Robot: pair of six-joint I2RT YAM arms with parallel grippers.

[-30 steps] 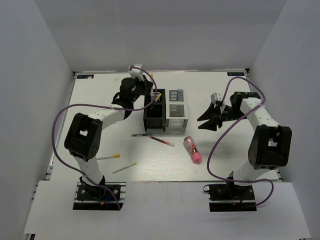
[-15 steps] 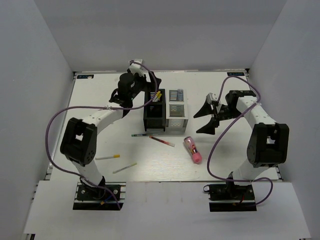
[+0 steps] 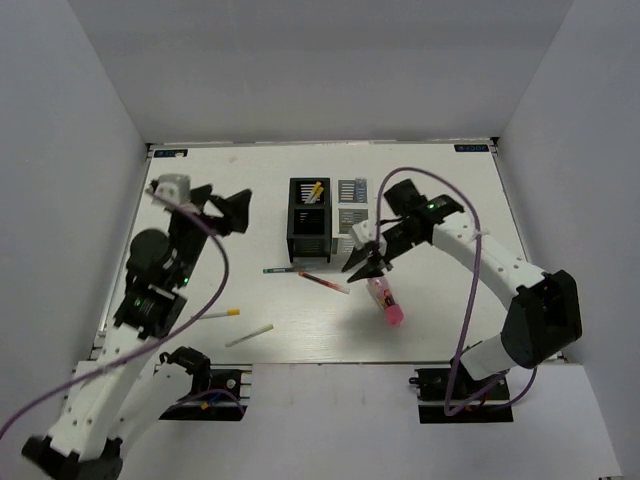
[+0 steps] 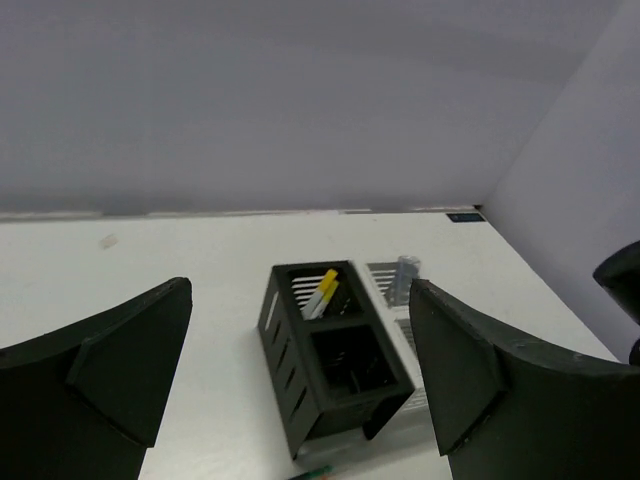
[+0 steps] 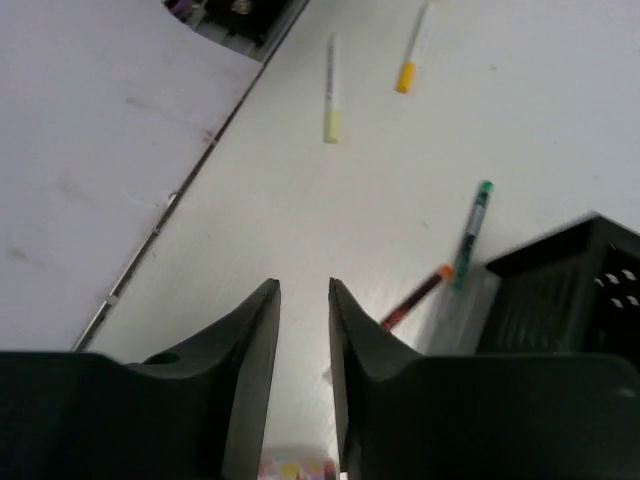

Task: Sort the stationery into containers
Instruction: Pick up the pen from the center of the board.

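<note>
The containers (image 3: pixel 330 222) stand mid-table as a block, black bins on the left and white ones on the right. Two yellow-tipped white sticks (image 4: pixel 322 292) lean in the far black bin, and a clear blue-capped tube (image 4: pixel 404 276) stands in a white bin. In front of the block lie a dark pen (image 3: pixel 283 269) and a red pen (image 3: pixel 323 282). The pink tube (image 3: pixel 386 302) lies on the table, its upper end (image 5: pixel 295 468) well below the narrowed jaws of my right gripper (image 3: pixel 358 267). My left gripper (image 3: pixel 231 209) hangs wide open and empty, left of the bins.
Two more white sticks (image 3: pixel 216 314) (image 3: pixel 249 335) lie near the left arm's base. White walls close the table on three sides. The right arm's purple cable (image 3: pixel 470 300) loops over the right side of the table.
The left arm has pulled back from the black bins to the left, its gripper open. The right gripper has swung from right of the bins toward the pink tube and narrowed.
</note>
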